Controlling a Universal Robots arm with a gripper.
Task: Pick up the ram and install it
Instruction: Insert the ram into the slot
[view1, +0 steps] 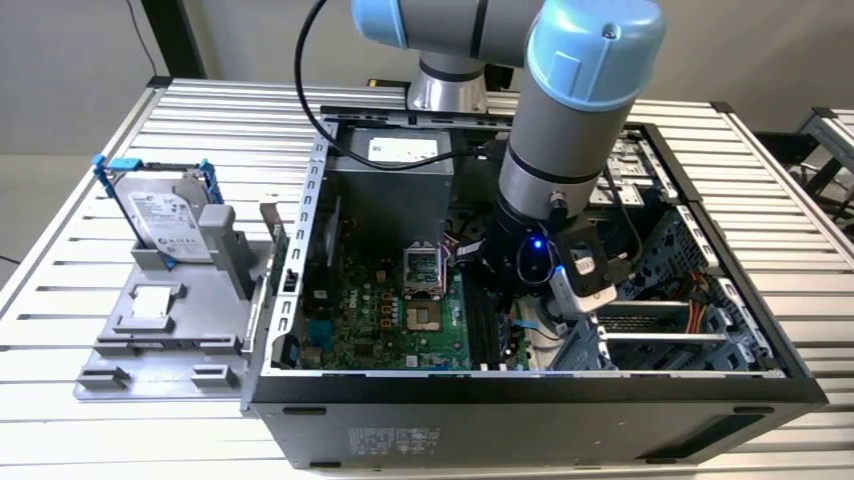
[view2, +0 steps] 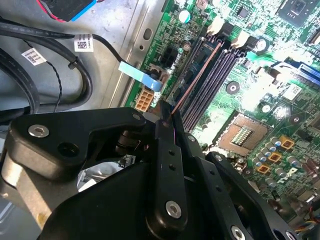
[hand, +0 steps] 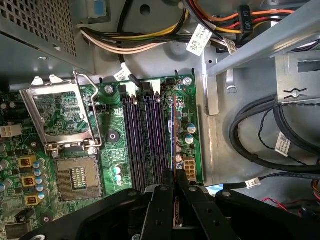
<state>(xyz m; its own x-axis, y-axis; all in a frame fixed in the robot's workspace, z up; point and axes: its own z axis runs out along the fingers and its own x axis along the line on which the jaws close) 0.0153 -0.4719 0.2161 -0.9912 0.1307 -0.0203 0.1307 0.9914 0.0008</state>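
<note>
The ram (view2: 197, 75) is being pinched edge-on by the gripper (view2: 167, 117) and lowered over the outermost of the motherboard's (hand: 112, 117) black slots (hand: 142, 137), nearest the board's edge, so seating is judged as needing straight alignment.

You're looking at a tabletop (view1: 107, 420) of pale ribbed aluminium slats that runs across the exterior view. Behind it stands a plain beige wall (view1: 67, 50), crossed by a dark upright post (view1: 174, 35). A second slatted surface (view1: 827, 135) shows at the exterior view's right edge. The light is even and soft.
</note>
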